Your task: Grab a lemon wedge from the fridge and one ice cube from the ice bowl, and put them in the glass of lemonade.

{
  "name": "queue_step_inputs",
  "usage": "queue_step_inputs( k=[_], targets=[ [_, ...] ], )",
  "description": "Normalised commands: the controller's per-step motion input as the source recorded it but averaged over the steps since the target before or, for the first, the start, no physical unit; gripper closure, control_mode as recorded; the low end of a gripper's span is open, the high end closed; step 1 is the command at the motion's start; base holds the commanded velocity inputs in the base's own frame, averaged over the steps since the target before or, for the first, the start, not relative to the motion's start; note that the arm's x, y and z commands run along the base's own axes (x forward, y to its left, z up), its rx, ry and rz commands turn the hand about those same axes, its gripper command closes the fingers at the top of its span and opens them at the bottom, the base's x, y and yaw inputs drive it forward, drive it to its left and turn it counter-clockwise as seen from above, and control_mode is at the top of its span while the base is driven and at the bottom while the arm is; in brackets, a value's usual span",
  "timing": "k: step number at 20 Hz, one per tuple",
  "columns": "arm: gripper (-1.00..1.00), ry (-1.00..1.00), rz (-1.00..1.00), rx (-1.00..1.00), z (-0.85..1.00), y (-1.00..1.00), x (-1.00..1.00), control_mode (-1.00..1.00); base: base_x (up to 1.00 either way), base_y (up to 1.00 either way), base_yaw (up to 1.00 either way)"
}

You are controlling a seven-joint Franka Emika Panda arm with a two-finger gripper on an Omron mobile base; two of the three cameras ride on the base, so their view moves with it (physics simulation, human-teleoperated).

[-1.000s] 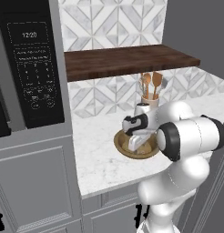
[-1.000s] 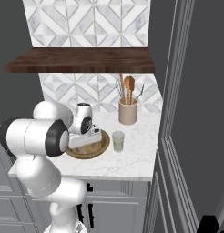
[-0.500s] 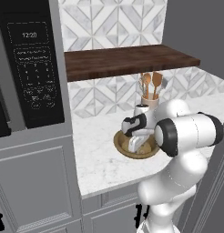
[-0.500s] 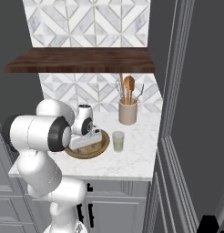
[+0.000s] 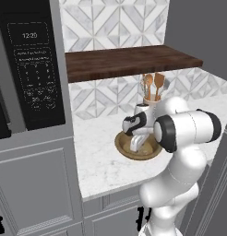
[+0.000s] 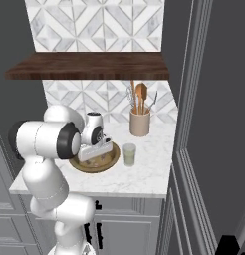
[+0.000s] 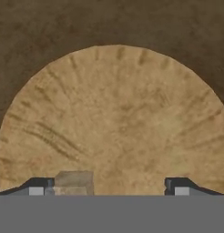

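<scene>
1. Your gripper (image 7: 107, 187) is about as deep in the ice bowl (image 5: 122, 146) as a second ago: the hand was already low in the bowl then, and it is still low inside the rim in both base views.

2. Your jaws stand wide. They have eased in only a little over the last second, and nothing is clamped between them yet.

3. In the hand view a pale, translucent ice cube (image 7: 73, 181) sits on the bowl's tan floor, just inside one of your fingertips (image 7: 37, 188) and well off the other. By my reading you are lined up for the grab but the cube is off-centre, so as the jaws close that finger may push it sideways.

4. The glass of lemonade (image 6: 129, 154) stands on the counter (image 6: 144, 174) just beside the bowl, toward the counter's right edge, and apart from it. I cannot make out whether a lemon wedge is already in it.

5. The ice step looks in hand, not done: the cube lies loose in the bowl.

6. The counter is white marble. The bowl sits near its middle, and a beige cup of wooden spoons (image 6: 140, 122) stands at the back near the right corner.

7. Around you: a dark wooden shelf (image 5: 129, 62) above, patterned wall tiles behind, a black microwave (image 5: 30, 69) to the left, and a tall dark panel (image 6: 214, 114) on the right.
</scene>
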Motion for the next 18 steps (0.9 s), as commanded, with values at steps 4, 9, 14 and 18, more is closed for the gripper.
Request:
queue_step_inputs(
  k=[4, 9, 14, 18],
  targets=[
    [-1.0, 0.0, 0.04, 0.0, -0.08, 0.0, -0.12, -1.0, 0.0, 0.0, 0.0],
    [-1.0, -0.04, 0.04, 0.0, -0.11, 0.0, -0.17, -1.0, 0.0, 0.0, 0.0],
    [-1.0, -0.1, 0.02, 0.02, 0.03, 0.0, -0.27, -1.0, 0.0, 0.0, 0.0],
    [-1.0, -0.05, 0.02, 0.01, 0.02, 0.0, 0.0, -1.0, 0.0, 0.0, 0.0]
  ],
)
